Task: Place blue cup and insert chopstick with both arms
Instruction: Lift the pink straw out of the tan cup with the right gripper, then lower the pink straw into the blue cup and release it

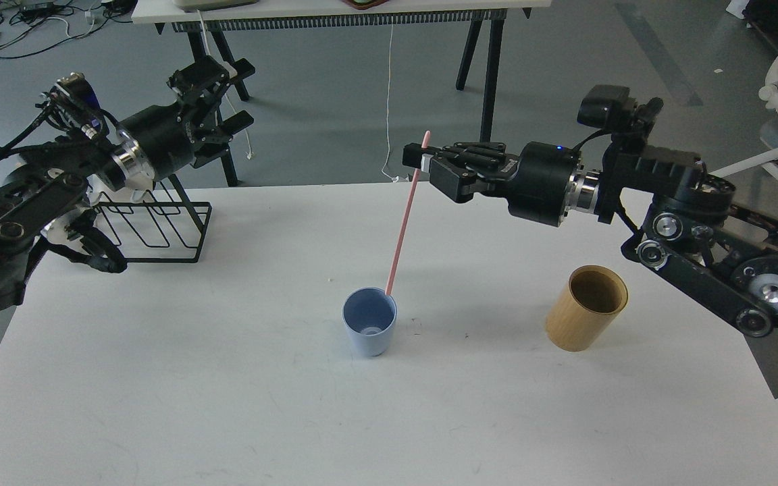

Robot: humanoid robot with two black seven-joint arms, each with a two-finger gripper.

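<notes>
The pale blue cup (369, 329) stands upright near the middle of the white table (227, 405), and nothing touches it. My right gripper (421, 160) is shut on the upper end of the pink chopstick (403, 223). The stick hangs tilted, and its lower tip sits at the far right rim of the cup. My left gripper (217, 94) is open and empty, raised above the black wire rack (152, 229) at the far left.
A tan cylindrical holder (586, 308) stands empty on the right side of the table, below my right arm. Another table's black legs (487, 81) stand beyond the far edge.
</notes>
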